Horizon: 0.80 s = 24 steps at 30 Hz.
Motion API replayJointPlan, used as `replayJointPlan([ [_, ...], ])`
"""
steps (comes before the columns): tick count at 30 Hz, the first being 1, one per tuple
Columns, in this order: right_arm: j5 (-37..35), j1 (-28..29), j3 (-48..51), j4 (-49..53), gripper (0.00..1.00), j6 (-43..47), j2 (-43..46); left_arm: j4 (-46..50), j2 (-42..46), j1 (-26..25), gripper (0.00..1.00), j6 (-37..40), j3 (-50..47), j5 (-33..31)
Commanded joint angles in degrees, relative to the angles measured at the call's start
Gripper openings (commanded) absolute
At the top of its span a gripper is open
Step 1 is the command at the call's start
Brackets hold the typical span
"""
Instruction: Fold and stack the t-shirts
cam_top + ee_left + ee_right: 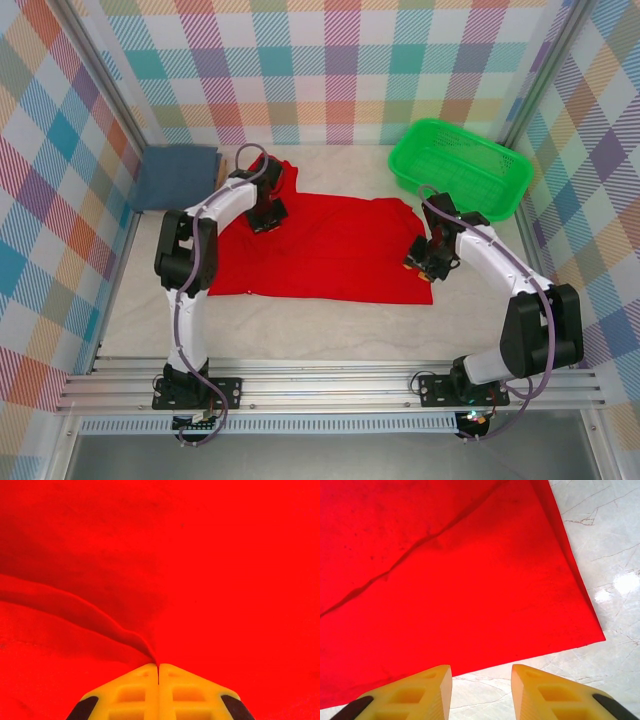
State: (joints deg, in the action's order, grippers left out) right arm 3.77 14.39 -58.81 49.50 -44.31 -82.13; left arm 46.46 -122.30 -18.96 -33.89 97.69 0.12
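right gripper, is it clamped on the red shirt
No, the right gripper stands open just short of the edge of the red shirt, with bare table between its jaws.

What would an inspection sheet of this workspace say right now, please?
Surface: pale marbled table, bare around the cloth.
Job's things: red t-shirt spread out mid-table, rumpled at its far left; slate-blue t-shirt folded in the far left corner.
Clutter: green basket at the far right.
End effectors: left end effector shut on a pinched fold of the red t-shirt; right end effector open at the shirt's right edge, holding nothing.
Cables: cables run along each arm.
Surroundings: plaid walls on three sides; metal rail along the near edge.
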Motion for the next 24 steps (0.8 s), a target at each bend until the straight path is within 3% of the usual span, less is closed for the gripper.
replayJointPlan([
  [1, 1.1, 0.2, 0.7, 0.2, 0.36, -0.7, -0.2, 3.9, -1.1, -1.2, 0.00, 4.8, 3.3, -2.4],
  [13, 1.7, 0.2, 0.3, -0.2, 0.36, -0.6, -1.6, 5.0, -4.1, -3.8, 0.00, 14.2, 7.7, -3.5],
  [21, 3.4, 0.2, 0.2, -0.5, 0.36, -0.2, -2.8, 3.6, -5.7, -5.0, 0.00, 15.9, 6.5, -4.6],
  [22, 3.6, 0.2, 0.0, -0.4, 0.37, 0.2, -3.0, 3.8, -5.8, -5.0, 0.07, 15.5, 6.8, -5.4],
  [24, 3.9, 0.2, -0.3, -0.2, 0.39, 0.7, -3.2, 4.2, -5.3, -5.2, 0.38, 14.9, 7.2, -8.1],
])
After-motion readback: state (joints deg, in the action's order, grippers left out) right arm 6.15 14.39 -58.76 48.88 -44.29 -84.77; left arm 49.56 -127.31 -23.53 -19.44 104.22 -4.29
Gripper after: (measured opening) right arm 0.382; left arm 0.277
